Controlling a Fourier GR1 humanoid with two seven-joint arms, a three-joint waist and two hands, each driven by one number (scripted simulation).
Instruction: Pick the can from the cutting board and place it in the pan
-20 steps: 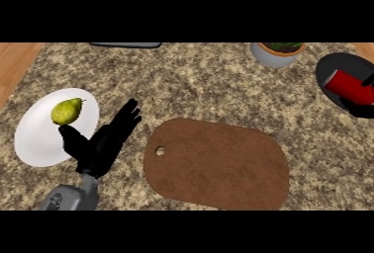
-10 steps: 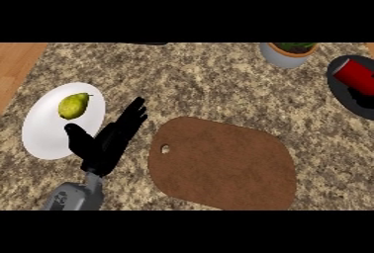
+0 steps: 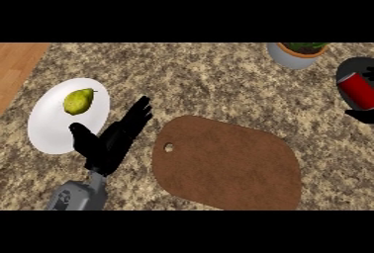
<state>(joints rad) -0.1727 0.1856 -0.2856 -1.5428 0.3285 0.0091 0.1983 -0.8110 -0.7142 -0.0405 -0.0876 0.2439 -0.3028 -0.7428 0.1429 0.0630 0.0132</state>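
Observation:
The red can (image 3: 358, 90) lies in the black pan (image 3: 350, 66) at the far right edge, both cut off by the frame. The brown cutting board (image 3: 228, 164) in the middle of the counter has nothing on it. My left hand (image 3: 110, 142) rests open, fingers pointing up and right, between the white plate and the board's left end. A black shape (image 3: 361, 116) just below the can at the right edge may be my right hand; too little of it shows to tell.
A white plate (image 3: 50, 129) with a yellow-green pear (image 3: 78, 100) sits at the left. A grey pot with a plant (image 3: 296, 53) stands at the back right. Wooden surface (image 3: 16, 64) borders the speckled counter at the far left.
Everything has slid slightly to the right in the view, so the pan and can are closer to the right edge. My left hand keeps its open pose beside the plate.

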